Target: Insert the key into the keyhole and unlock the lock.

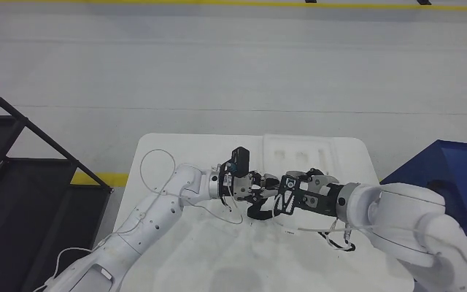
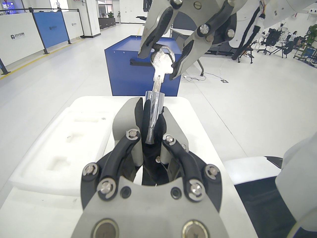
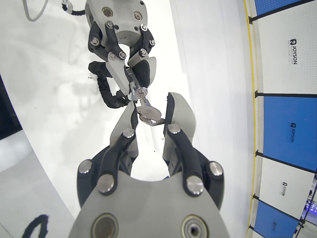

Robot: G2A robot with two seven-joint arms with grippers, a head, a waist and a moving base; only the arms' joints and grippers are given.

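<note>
Left gripper (image 2: 152, 106) clenched on the chrome lock (image 2: 154, 120), held above the table (image 1: 182, 150). Right gripper (image 3: 151, 110) is closing around the key's bow, not yet gripping. Blade partly in the keyhole. My guess, 2 steps left: seat it, turn.

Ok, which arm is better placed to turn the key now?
Right, most likely. The right gripper has its fingers on either side of the key's head, not yet closed on it, with the blade entering the keyhole of the lock. The left gripper is clamped on the lock, steadying it.
</note>
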